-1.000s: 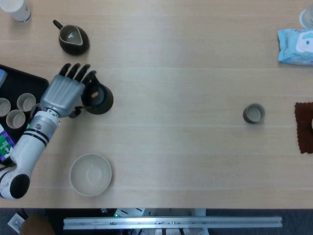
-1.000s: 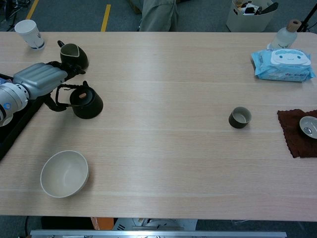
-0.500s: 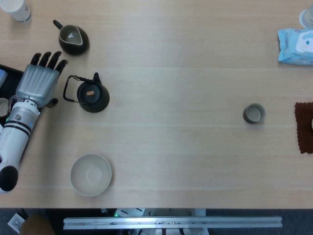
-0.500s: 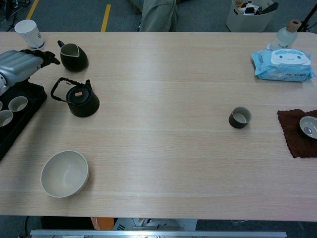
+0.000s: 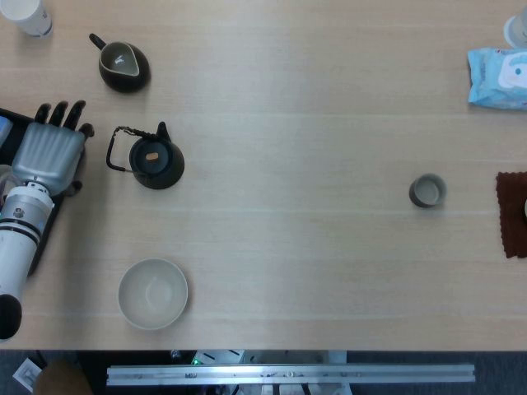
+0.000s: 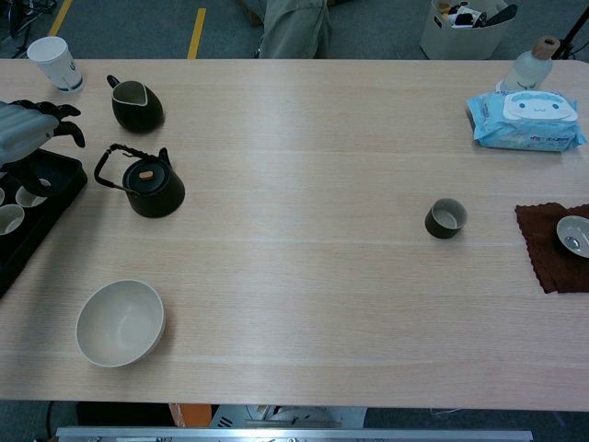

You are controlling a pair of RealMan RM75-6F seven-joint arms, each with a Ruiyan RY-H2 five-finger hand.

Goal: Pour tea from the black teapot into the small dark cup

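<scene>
The black teapot point(image 5: 154, 161) point(image 6: 151, 186) stands upright on the left part of the table, its wire handle pointing left. The small dark cup point(image 5: 427, 191) point(image 6: 446, 218) stands far off on the right part. My left hand point(image 5: 48, 151) point(image 6: 28, 130) hovers to the left of the teapot, over the black tray, apart from the pot, fingers spread and holding nothing. My right hand shows in neither view.
A dark pitcher point(image 5: 123, 66) stands behind the teapot. A black tray point(image 6: 28, 216) with small cups lies at the left edge. A pale bowl point(image 5: 152, 293) sits near the front. A wipes pack point(image 6: 525, 121), a brown cloth point(image 6: 549, 245) and a paper cup point(image 6: 54, 63) line the edges.
My left hand has let go of the teapot's handle and drawn back leftward over the tray. The teapot has shifted slightly left and now stands alone.
</scene>
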